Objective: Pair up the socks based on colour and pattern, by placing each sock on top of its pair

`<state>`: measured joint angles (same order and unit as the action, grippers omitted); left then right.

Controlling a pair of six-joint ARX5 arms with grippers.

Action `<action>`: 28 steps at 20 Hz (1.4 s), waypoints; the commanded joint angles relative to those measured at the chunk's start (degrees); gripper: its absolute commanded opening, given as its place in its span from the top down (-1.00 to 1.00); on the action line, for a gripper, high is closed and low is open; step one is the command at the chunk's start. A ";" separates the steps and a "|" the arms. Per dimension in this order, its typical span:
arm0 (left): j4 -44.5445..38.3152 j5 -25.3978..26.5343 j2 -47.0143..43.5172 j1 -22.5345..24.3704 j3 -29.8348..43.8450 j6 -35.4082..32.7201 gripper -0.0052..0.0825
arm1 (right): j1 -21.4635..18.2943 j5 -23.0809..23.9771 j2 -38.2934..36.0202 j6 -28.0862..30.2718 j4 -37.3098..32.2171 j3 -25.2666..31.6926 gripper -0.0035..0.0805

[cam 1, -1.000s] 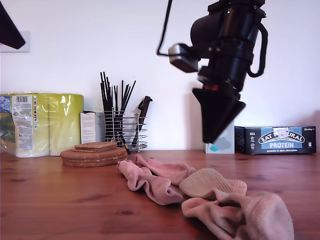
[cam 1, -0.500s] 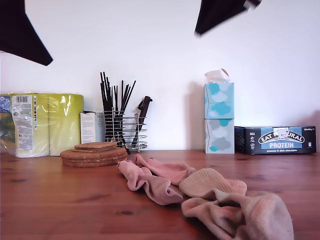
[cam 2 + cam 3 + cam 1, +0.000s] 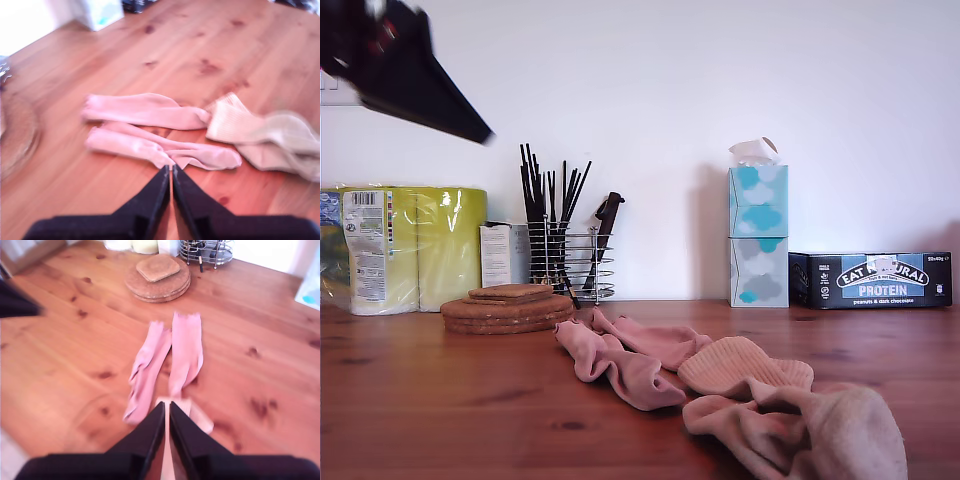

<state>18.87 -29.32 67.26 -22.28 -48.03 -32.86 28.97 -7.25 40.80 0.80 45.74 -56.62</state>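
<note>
A wooden table (image 3: 430, 400) fills the lower half of the exterior view, backed by a white wall. At the exterior view's far left stands a pack of yellow paper rolls (image 3: 415, 245), and above it a dark, blurred gripper shape (image 3: 415, 75) hangs high in the air, though the wrist views do not settle which arm it belongs to. Next comes a stack of round cork mats (image 3: 508, 308) with a wire utensil caddy (image 3: 570, 262) behind. Right of the mats lie the two rose-pink socks (image 3: 620, 360), side by side and touching along part of their length but not stacked. Next to them, toward the exterior view's right, are the two peachy-beige socks (image 3: 745, 365), overlapping in a loose heap beside the pink toes. Two stacked tissue boxes (image 3: 758, 235) and a dark snack box (image 3: 880, 280) stand at the back. My first gripper (image 3: 171, 172) has its jaws closed together and carries nothing; it floats above the pink pair. My second gripper (image 3: 167, 410) is likewise pinched closed and empty, well above the socks. To do the step well, I judge a gripper should open wide, descend on one pink sock near its middle, pinch only that layer — not its neighbour — then lift it clear and lay it lengthwise over its match.
</note>
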 commanded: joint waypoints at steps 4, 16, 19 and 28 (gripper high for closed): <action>-8.72 -0.11 10.34 -5.46 -0.55 -19.87 -0.17 | 0.37 -1.33 -7.54 -2.25 10.05 0.66 0.95; 8.00 13.77 37.75 -15.93 -21.79 -33.94 -0.17 | 0.37 -1.09 -9.01 0.76 13.77 0.66 0.95; 9.79 15.74 41.24 -16.09 -23.10 -35.23 -0.17 | 0.37 -1.14 -8.98 1.20 13.86 0.66 0.95; 8.20 14.58 43.95 -16.50 -23.23 -36.59 0.18 | 0.37 -1.16 -9.01 2.27 14.99 0.68 0.95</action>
<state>27.11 -14.06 109.65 -38.41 -70.85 -69.21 28.97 -8.40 32.08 2.90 61.08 -56.75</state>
